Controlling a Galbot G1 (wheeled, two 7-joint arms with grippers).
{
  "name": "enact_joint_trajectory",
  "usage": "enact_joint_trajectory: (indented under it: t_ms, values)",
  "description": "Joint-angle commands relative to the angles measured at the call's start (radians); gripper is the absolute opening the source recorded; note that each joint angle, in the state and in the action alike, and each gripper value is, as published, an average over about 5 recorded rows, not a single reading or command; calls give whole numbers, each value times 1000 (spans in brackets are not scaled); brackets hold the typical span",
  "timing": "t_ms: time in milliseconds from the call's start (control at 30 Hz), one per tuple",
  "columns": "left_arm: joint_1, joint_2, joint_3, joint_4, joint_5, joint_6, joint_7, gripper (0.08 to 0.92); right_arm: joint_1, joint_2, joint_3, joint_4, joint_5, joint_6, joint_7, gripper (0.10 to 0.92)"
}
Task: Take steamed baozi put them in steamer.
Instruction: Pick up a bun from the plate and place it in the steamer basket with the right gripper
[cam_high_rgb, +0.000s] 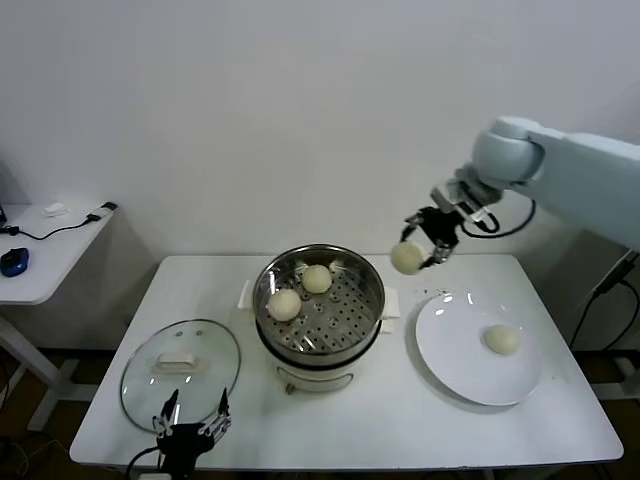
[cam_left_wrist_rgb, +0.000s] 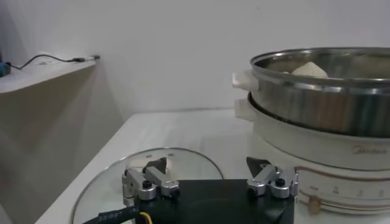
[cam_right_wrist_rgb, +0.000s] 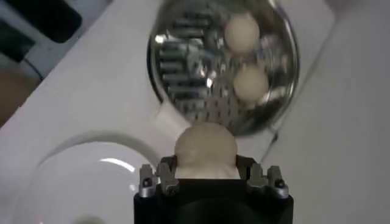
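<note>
Here the right claw (cam_high_rgb: 421, 245) is clenched around one steamed baozi (cam_high_rgb: 407, 258), holding it in the air above the tabletop (cam_high_rgb: 380, 420) between the steamer (cam_high_rgb: 320, 310) and the white plate (cam_high_rgb: 478, 350), toward the far edge. Two more buns (cam_high_rgb: 284, 304) sit on the perforated tray inside the steamer, mid-tabletop. A fourth bun (cam_high_rgb: 502, 340) rests on the plate near the right edge. The left claw (cam_high_rgb: 192, 428) hangs at the near edge with fingers spread wide, gripping nothing (just beside the glass lid (cam_high_rgb: 180, 372)). Behind stands a plain white wall (cam_high_rgb: 250, 110); a side desk (cam_high_rgb: 45, 250) sits off the left.
</note>
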Motion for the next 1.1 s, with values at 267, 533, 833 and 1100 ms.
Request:
enact_joint_trajectory:
  t_ms: [267,533,833,1100]
  values:
    - [-10,5,-12,10,-7,3,0,823,-49,356,-105,79,-237,246,91,645]
    - [-32,2,-15,28,-11,10,1,823,-155,436,-124,15,-257,228,139,650]
    - [-44,0,-23,40,-20,13,1,823,-230,472,-126,-106,-302,247,153,645]
    - [-44,1,-29,42,-24,13,-1,823,-254,483,-131,-137,-282,262,188,701]
